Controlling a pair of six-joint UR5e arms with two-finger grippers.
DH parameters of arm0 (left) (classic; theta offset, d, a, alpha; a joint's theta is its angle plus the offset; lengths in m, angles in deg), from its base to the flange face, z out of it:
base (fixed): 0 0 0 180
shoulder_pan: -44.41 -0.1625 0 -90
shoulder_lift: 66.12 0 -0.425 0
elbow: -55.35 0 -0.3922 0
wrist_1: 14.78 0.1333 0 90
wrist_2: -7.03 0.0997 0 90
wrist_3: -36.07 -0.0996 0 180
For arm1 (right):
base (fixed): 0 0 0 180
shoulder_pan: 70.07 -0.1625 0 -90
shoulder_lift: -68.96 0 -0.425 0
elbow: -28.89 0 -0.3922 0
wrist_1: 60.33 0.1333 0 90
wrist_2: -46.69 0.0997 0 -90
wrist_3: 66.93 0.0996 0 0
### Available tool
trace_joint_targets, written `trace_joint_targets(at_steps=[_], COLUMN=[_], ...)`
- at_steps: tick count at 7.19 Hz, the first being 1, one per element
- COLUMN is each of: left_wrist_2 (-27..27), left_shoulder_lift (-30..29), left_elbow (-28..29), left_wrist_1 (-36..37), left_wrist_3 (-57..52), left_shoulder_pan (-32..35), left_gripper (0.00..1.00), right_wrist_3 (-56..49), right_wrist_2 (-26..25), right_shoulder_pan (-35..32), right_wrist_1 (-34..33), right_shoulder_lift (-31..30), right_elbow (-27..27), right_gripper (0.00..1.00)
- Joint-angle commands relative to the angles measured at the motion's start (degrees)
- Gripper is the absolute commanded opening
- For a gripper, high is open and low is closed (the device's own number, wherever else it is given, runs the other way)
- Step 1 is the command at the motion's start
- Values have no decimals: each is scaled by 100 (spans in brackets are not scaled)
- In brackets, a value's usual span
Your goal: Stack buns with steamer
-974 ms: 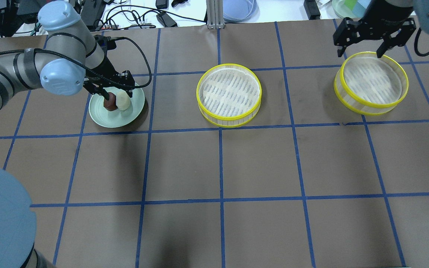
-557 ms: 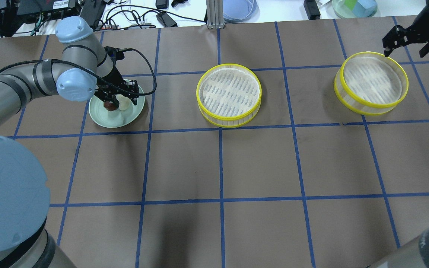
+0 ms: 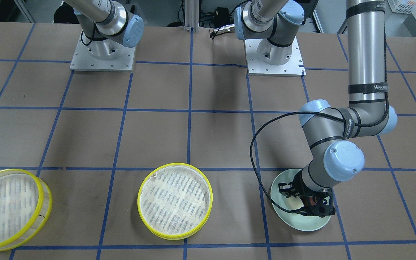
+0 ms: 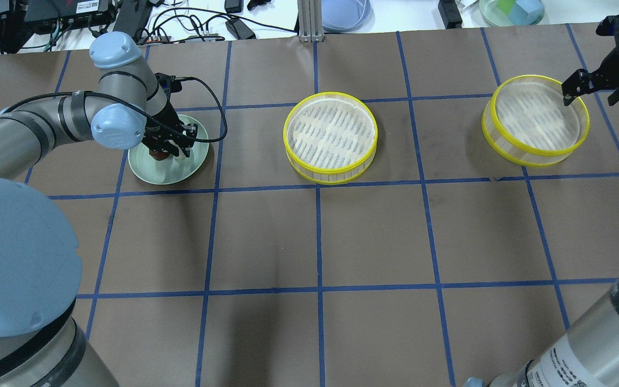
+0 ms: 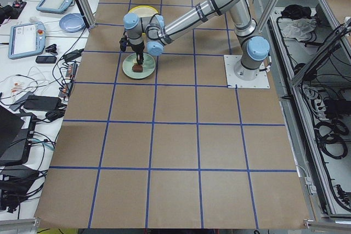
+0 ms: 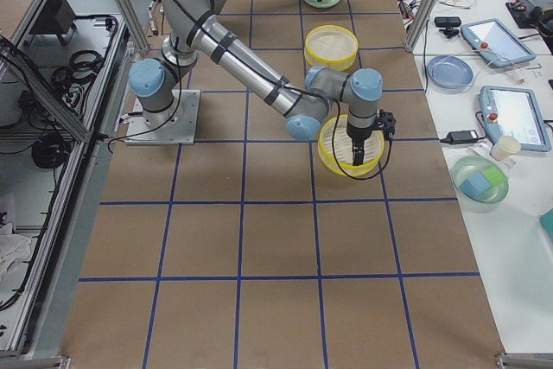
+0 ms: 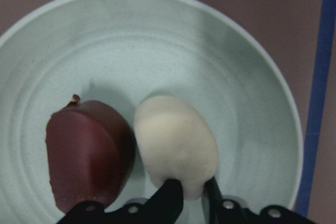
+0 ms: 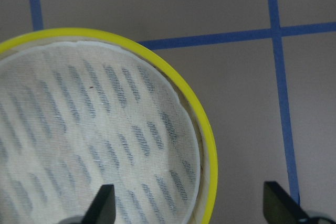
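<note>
On the pale green plate (image 4: 164, 173) (image 7: 157, 40) the cream-white bun (image 7: 176, 140) and the dark reddish-brown bun (image 7: 89, 150) (image 4: 156, 156) lie side by side, touching. My left gripper (image 4: 172, 152) (image 7: 189, 198) is down on the plate, its fingers shut on the cream bun's near end. One yellow-rimmed steamer tier (image 4: 331, 134) (image 3: 174, 200) stands mid-table with nothing in it. The other tier (image 4: 535, 118) (image 8: 94, 140) stands at the right, also bare inside. My right gripper (image 4: 590, 98) (image 8: 191, 208) is open, its fingers still above that tier's far right rim, one to each side.
Blue tape lines grid the brown table. Beyond its far edge are an aluminium post (image 4: 309, 21), a blue dish (image 4: 344, 13), a green container (image 4: 511, 11) and cables. The left arm's cable (image 4: 213, 107) loops over the plate's far side.
My left gripper came down over the plate onto the buns. The right gripper moved right from above the right tier's far rim and sank toward its right rim.
</note>
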Motion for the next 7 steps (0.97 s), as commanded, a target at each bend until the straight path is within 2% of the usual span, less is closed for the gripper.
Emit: trace_joint_targets(at_steps=[1, 2, 3, 4, 5, 6, 7], left_wrist_2=[11, 2, -93, -94, -103, -94, -103], left_shoulder_lift=[65, 160, 292, 380, 503, 574, 574], left_elbow=[225, 262, 297, 367, 376, 411, 559], left_wrist_1=[-1, -1, -36, -54, 7, 42, 95], left_wrist_3=[30, 38, 273, 928, 1387, 1949, 2050], left_shoulder_pan=[0, 0, 44, 253, 638, 1051, 1411], left_gripper=[0, 0, 0, 0, 0, 0, 0], right_wrist_3=[-397, -397, -397, -406, -415, -389, -389], right_wrist_2=[47, 56, 47, 21, 12, -23, 29], right_shoulder_pan=[197, 197, 197, 197, 197, 197, 197], right_wrist_1=[-65, -65, -65, -57, -57, -57, -57], right_shoulder_lift=[205, 319, 329, 329, 329, 329, 329], right_elbow=[8, 8, 17, 17, 17, 17, 17], right_gripper=[96, 90, 80, 63, 56, 34, 22])
